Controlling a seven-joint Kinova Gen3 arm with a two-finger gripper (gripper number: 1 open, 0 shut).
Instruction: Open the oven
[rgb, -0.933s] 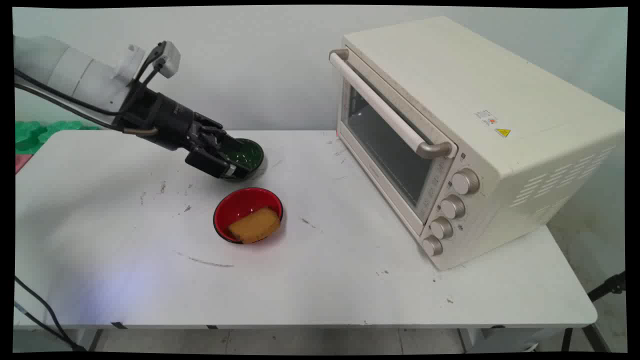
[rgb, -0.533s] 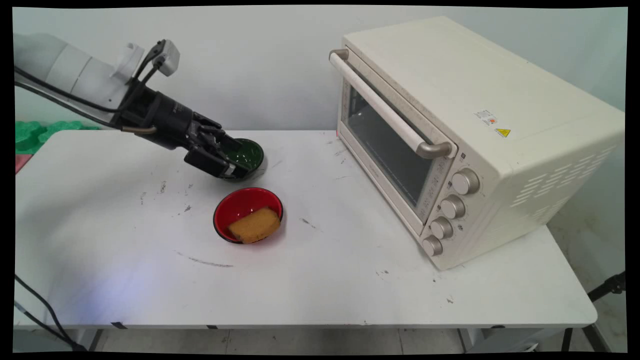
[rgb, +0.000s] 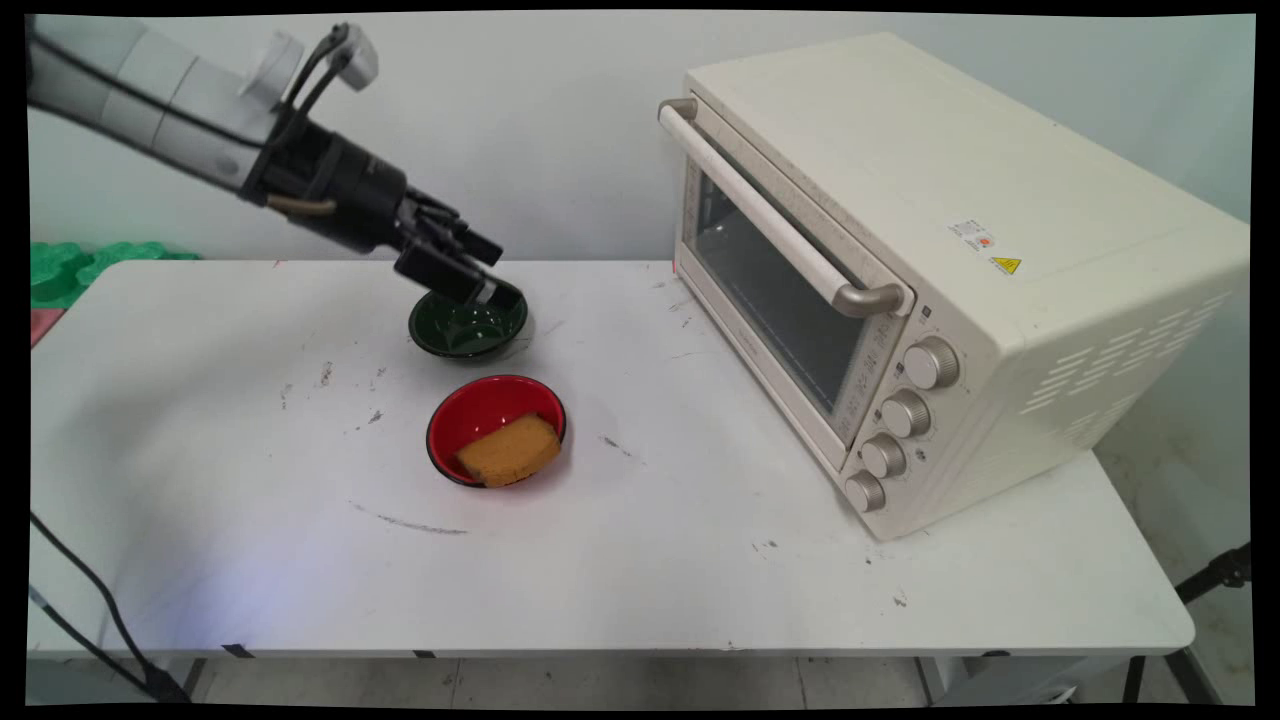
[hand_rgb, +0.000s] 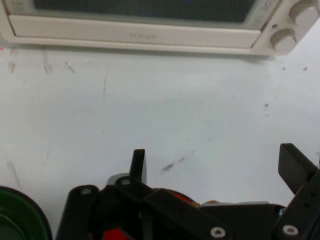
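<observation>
Your claw (rgb: 482, 278) hangs spread and empty, tilted down high over the table beside the green bowl (rgb: 462, 330). It is much higher than the bowl and, as far as the main view shows, apart from it. In the hand view both fingers (hand_rgb: 138, 162) stand wide with bare table (hand_rgb: 165, 100) and, down by the gripper body, a bit of red and tan between them, and the green bowl (hand_rgb: 17, 215) sits off at the lower left corner, outside the jaws.

Just nearer the camera stands the red bowl (rgb: 478, 403) with a tan block (rgb: 508, 450) lying in it, close to the green bowl without touching. The oven (rgb: 900, 250) sits well to the right, door closed.

Any low move from here should be slow, I'd say. The rim lies off to the side, well below the fingertips, and a light bowl slides easily.
</observation>
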